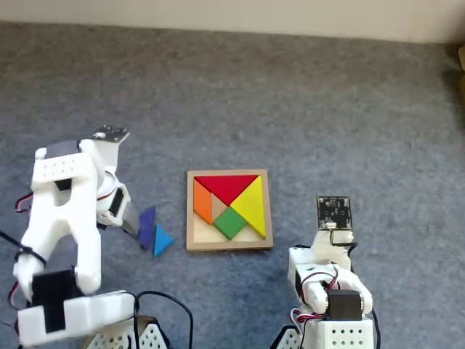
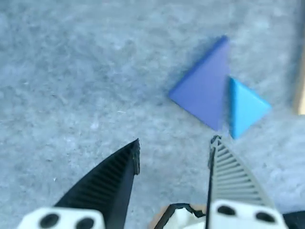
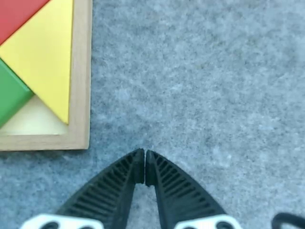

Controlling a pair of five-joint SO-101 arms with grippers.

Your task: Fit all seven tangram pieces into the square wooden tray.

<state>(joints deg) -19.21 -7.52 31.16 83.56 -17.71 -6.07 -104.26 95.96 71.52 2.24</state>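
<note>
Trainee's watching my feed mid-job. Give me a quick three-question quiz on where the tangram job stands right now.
1. True or false: the right gripper is shut and holds nothing.
2. Which pieces lie on the carpet outside the tray? A: red and yellow. B: the dark blue piece and the light blue triangle. C: green and orange.
3. Fill in: the open gripper poised near the two loose pieces belongs to the ____ arm.
Key: 1 true. 2 B. 3 left; the left gripper is the open one.
</note>
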